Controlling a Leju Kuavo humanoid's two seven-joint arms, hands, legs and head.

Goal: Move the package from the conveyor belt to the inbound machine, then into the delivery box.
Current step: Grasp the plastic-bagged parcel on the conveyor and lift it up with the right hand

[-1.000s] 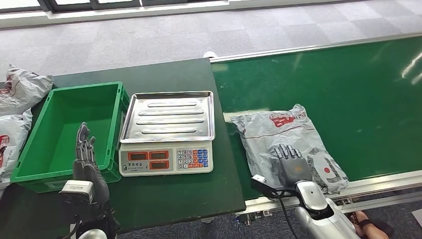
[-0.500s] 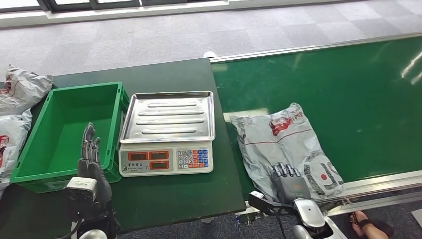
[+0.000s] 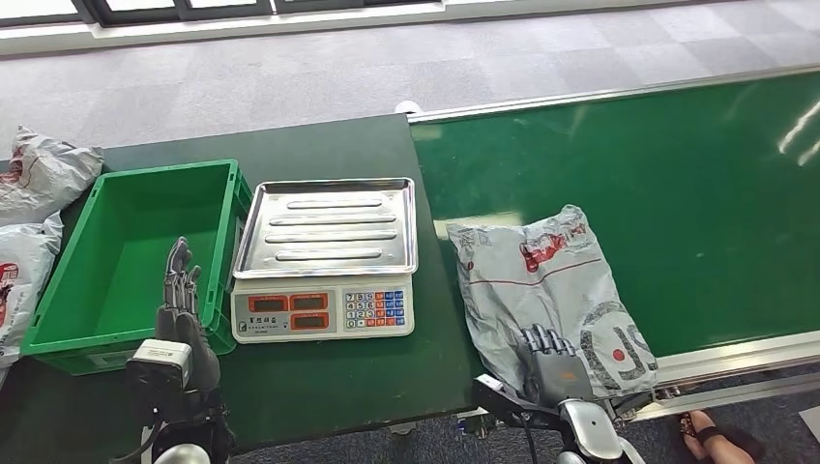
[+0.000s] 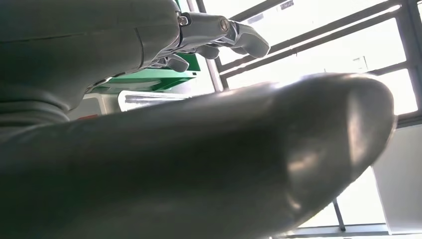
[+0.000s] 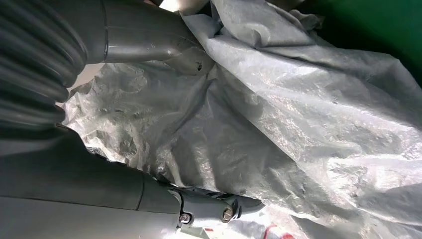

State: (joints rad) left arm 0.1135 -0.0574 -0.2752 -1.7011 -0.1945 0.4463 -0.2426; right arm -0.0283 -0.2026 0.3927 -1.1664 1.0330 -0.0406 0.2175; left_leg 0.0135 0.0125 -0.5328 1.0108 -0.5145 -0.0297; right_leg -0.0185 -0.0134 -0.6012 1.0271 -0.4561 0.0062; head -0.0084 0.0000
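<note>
The package [image 3: 553, 290], a crumpled grey plastic mailer with red and black print, lies on the green conveyor belt [image 3: 677, 174] at its near edge, close to the dark desk [image 3: 319, 387]. The right hand [image 3: 549, 360] rests on the package's near corner, fingers curling onto the film; in the right wrist view the thumb [image 5: 149, 40] and a finger [image 5: 209, 211] lie on either side of a bunched fold of the package [image 5: 298, 114], touching it, though whether they truly clamp it I cannot tell. The left hand [image 3: 180, 307] stands upright above the desk's near edge, fingers straight and apart, holding nothing, just in front of the green delivery box [image 3: 58, 290]. In the left wrist view that hand's thumb [image 4: 249, 164] looms blurred in the foreground, with the fingers [image 4: 224, 35] extended beyond it against bright windows. The delivery box sits at the left end of the desk, and the inbound machine [image 3: 327, 259], a scale with a ribbed steel tray, red displays and a coloured keypad, stands just beside it on the right, between the box and the belt. Two more grey mailers [image 3: 39, 179] lie on the left end of the desk, beside the box. A sandalled foot [image 3: 706, 425] shows on the floor near the belt's metal frame.
</note>
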